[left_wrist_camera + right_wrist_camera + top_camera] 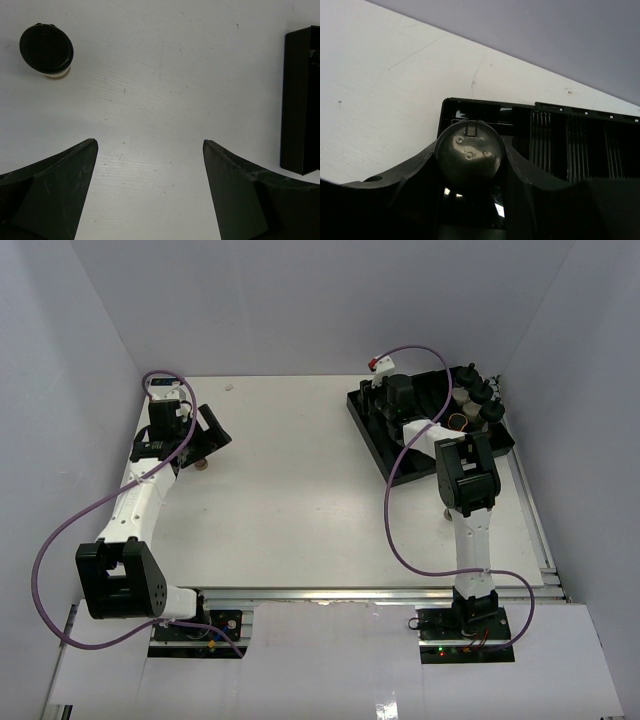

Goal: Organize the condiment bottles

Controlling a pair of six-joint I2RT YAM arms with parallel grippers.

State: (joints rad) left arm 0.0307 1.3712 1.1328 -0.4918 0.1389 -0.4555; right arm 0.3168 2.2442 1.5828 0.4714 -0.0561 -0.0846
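Right end effector [470, 148] around bottle [468, 156]

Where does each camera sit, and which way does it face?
Top external: above and behind the bases, looking down on the table; left arm, right arm show.
Left wrist: on that arm, facing down; open left gripper, loose bottle.
Right wrist: angled over the black tray toward the back wall; right gripper clamps a capped bottle.
Shared: top and right wrist show the tray.

White arm links [135, 510], black joint housings [120, 585], looping purple cables [388, 520], scuffed black fingers [50, 195].
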